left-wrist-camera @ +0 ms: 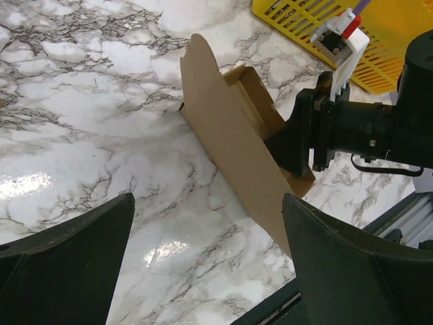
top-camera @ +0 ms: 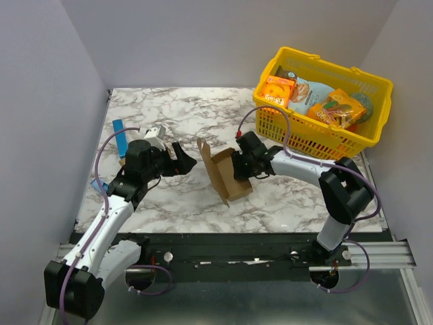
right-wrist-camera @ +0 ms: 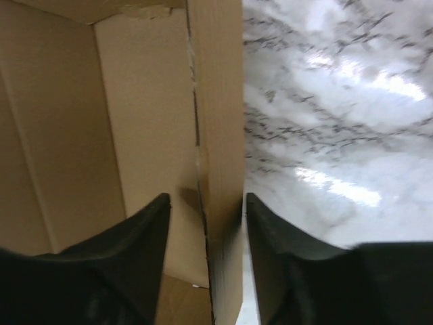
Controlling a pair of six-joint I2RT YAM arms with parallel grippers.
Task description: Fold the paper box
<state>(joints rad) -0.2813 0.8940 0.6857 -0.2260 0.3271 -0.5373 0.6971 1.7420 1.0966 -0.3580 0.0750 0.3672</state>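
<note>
Brown paper box point(top-camera: 227, 179) wall straddled by right claw point(right-wrist-camera: 207, 206), grip unclear, left claw point(left-wrist-camera: 206, 203) spread wide, empty.

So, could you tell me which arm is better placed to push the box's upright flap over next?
Left, probably. The left gripper is open and free, facing the tall flap of the paper box; the right gripper straddles a side wall.
</note>
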